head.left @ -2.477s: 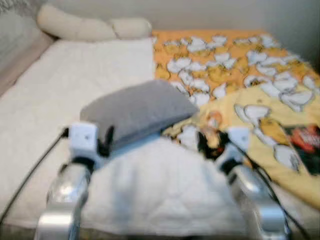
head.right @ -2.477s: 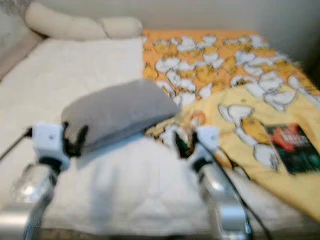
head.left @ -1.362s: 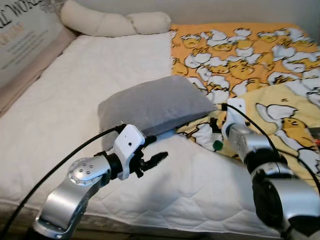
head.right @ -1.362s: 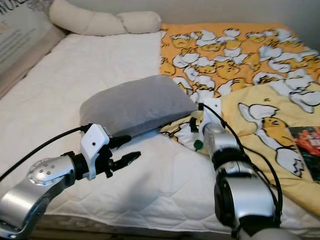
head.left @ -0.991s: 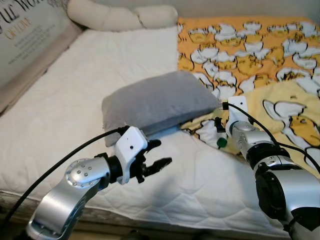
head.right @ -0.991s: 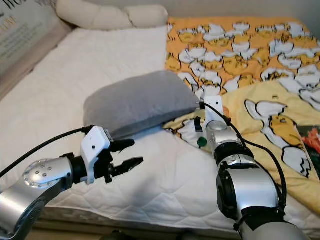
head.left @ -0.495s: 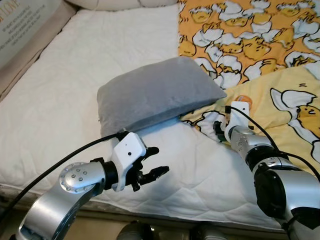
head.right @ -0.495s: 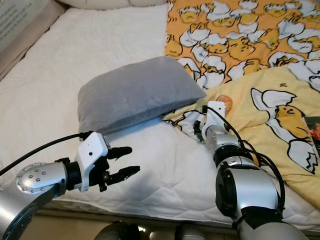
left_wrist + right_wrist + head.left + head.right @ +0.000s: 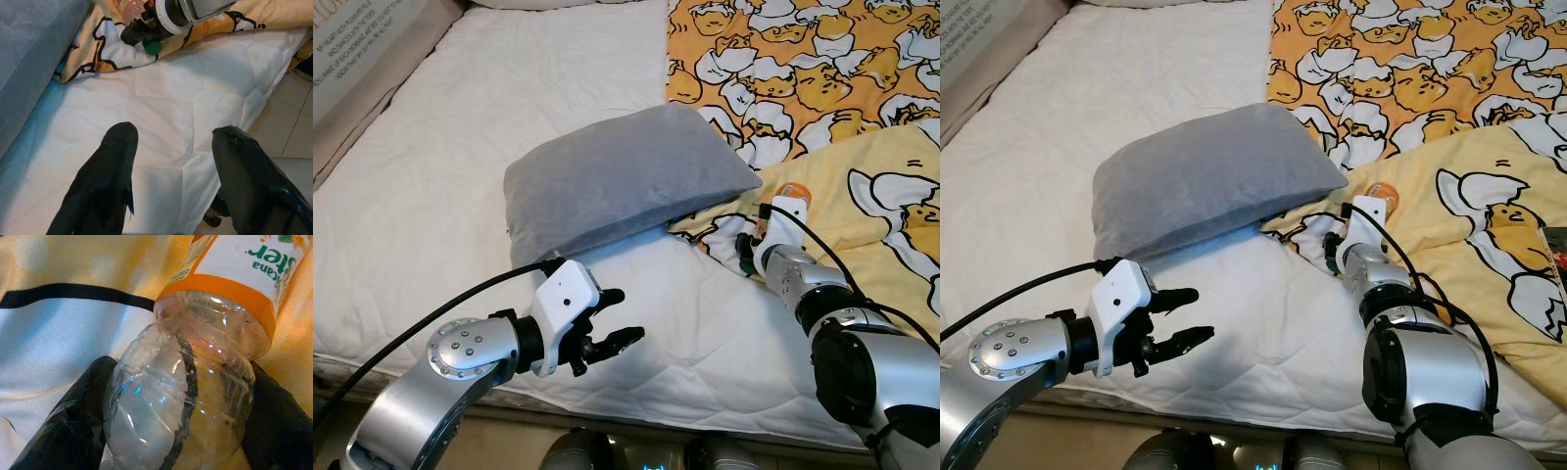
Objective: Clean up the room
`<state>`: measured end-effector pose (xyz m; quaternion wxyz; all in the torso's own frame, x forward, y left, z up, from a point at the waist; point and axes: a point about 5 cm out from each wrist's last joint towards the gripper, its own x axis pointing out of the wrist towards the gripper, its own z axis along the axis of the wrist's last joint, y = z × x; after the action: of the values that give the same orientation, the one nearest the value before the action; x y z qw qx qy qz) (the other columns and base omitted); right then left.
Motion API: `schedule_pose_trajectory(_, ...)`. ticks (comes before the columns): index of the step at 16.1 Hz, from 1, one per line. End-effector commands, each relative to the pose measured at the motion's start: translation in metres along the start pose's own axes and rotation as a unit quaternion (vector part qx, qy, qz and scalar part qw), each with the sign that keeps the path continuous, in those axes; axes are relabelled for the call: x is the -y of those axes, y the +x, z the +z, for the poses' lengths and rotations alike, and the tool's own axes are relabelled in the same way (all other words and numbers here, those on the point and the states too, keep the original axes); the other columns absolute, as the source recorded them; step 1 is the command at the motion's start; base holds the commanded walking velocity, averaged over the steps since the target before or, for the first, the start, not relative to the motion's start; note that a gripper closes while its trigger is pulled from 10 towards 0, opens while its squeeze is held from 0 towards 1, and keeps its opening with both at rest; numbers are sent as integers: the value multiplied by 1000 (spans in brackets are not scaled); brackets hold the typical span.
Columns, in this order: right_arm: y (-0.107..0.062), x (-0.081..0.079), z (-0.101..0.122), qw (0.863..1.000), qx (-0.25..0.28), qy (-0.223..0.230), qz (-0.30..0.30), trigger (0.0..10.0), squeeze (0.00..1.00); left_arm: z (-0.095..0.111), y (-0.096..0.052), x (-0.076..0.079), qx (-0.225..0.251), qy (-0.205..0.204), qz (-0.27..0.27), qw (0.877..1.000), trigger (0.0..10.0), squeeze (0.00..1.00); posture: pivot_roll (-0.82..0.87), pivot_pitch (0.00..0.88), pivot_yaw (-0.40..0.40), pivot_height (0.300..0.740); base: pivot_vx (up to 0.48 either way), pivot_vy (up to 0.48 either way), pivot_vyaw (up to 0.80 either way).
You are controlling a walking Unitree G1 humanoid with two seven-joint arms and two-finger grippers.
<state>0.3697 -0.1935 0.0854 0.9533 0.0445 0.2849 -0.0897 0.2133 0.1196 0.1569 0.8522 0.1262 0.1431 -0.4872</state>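
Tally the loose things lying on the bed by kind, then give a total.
Grey pillow: 1
Patterned yellow blanket: 1
Clear plastic bottle, held in the right gripper: 1
Dark book or packet with red on it: 1
Total: at least 4

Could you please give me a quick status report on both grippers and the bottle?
Right gripper shut on clear plastic bottle, on the yellow blanket. Left gripper open, empty, over mattress edge. Grey pillow beside.

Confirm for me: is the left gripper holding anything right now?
No. The left gripper is open, its black fingers spread above the white mattress with nothing between them.
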Motion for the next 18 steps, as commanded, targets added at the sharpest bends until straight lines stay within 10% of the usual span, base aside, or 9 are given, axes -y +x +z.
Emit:
schedule_pose_trajectory(1, 0, -4, -7, 1000, -8, 15, 8, 0, 0, 0, -1, -2, -1, 0, 5, 1000, 10000, 0, 129, 156, 91, 740, 0, 0, 0)
schedule_pose_trajectory(5, 0, -1, -2, 1000, 8, 22, 14, 0, 0, -2, 3, -4, 8, -9, 18, 1000, 10000, 0, 79, 111, 102, 740, 0, 0, 0)
schedule_pose_trajectory(11, -9, 6, 28, 983, 169, 46, 46, 0, 0, -6, 2, -16, 35, -48, 105, 993, 10000, 0, 22, 36, 109, 740, 0, 0, 0)
schedule_pose_trajectory(12, -17, 8, 26, 974, 213, 45, 55, 2392, 0, -7, 1, -22, 39, -60, 147, 987, 10000, 0, 4, 22, 108, 740, 0, 0, 0)
schedule_pose_trajectory(13, -31, 8, 21, 963, 251, 56, 78, 9961, 0, -9, 0, -28, 45, -68, 194, 978, 10000, 0, -5, 15, 108, 740, 0, 0, 0)
schedule_pose_trajectory(18, -101, -22, -18, 921, 284, -19, 265, 10000, 0, -14, -15, -47, 61, -102, 380, 917, 10000, 0, -54, 0, 90, 740, 0, 0, 424)
